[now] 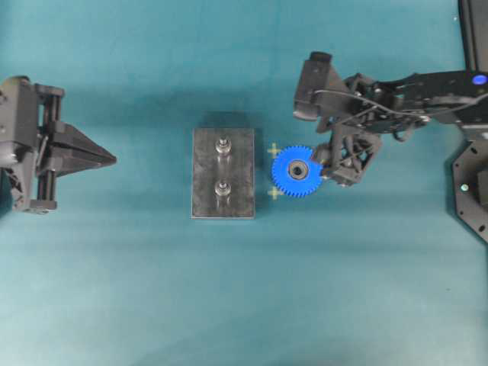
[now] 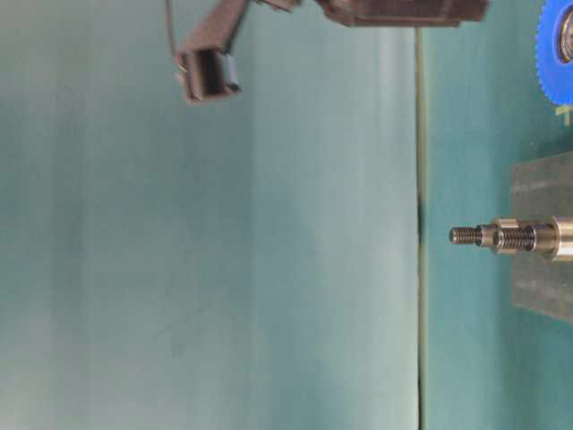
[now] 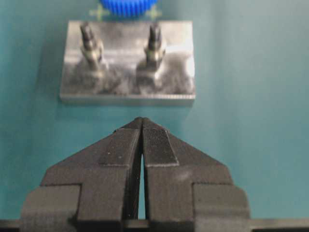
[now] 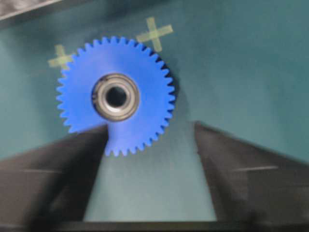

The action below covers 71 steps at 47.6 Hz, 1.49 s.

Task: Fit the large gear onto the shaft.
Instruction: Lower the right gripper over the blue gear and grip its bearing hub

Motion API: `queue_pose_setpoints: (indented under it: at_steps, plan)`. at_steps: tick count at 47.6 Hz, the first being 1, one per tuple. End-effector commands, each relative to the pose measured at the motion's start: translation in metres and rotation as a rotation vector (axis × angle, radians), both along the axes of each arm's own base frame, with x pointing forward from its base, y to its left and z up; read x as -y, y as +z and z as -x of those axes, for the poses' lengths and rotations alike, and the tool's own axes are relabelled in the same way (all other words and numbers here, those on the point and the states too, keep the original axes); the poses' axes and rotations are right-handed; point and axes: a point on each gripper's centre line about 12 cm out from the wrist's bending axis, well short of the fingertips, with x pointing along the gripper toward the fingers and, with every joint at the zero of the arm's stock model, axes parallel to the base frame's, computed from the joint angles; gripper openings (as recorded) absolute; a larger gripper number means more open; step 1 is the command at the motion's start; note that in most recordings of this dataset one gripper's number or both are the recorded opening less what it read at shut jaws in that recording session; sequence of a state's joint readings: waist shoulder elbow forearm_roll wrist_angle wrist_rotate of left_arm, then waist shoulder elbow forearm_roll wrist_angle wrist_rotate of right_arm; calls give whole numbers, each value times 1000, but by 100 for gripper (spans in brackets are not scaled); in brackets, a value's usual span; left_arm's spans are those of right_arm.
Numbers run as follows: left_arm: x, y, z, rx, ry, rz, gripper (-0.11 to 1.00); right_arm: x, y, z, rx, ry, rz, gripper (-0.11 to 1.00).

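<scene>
The large gear (image 1: 297, 171) is bright blue with a silver-and-black hub. It lies flat on the teal table just right of the dark grey plate (image 1: 206, 175). Two look-alike silver shafts stand on the plate, a far one (image 1: 223, 145) and a near one (image 1: 223, 188). My right gripper (image 1: 333, 162) is open over the gear's right edge. In the right wrist view (image 4: 150, 126) one finger (image 4: 72, 164) overlaps the gear (image 4: 116, 96), and the other stands clear of it. My left gripper (image 1: 111, 159) is shut and empty, far left of the plate (image 3: 125, 82).
Two yellow tape crosses (image 1: 274, 150) (image 1: 274, 192) mark the table beside the gear. Black equipment (image 1: 473, 191) stands at the right edge. In the table-level view a shaft (image 2: 501, 236) sticks out from the plate (image 2: 542, 188), with the right arm (image 2: 208, 72) above.
</scene>
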<state>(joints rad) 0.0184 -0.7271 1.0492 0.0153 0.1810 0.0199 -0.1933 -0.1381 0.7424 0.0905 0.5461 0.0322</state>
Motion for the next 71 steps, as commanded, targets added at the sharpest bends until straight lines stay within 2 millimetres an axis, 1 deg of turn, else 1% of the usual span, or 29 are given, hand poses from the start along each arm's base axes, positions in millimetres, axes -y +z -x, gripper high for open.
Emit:
queue_pose_setpoints:
  at_steps: [1,5,11,17,28,37,49,60,63,66,68,71]
  plan:
    - [-1,9,1,35,3,-2,0,3,2,-7,19,-6,5,93]
    - [-1,8,3,34,4,-1,0,6,-6,-10,-6,-14,0,88]
    - [-1,7,3,31,5,2,0,9,-17,-17,-42,-19,-9,91]
    - [-1,7,2,26,5,2,0,11,-22,-26,-74,-16,-15,93]
    - [-1,5,3,20,6,4,0,12,-27,-36,-116,-8,-23,93]
    - [-1,3,3,15,5,2,0,12,-32,-36,-133,-7,-28,93]
    - [-1,3,3,15,5,2,0,6,-44,-35,-182,9,-37,93]
    - [-1,3,3,15,5,2,0,5,-49,-34,-206,7,-43,91]
    - [-1,3,3,15,5,2,0,5,-51,-33,-219,6,-46,89]
    - [-1,3,3,15,6,4,0,5,-51,-32,-241,2,-54,83]
    - [-1,4,3,17,5,2,0,5,-51,-31,-254,4,-57,75]
    - [-1,3,3,15,5,2,0,5,-52,-32,-270,8,-59,59]
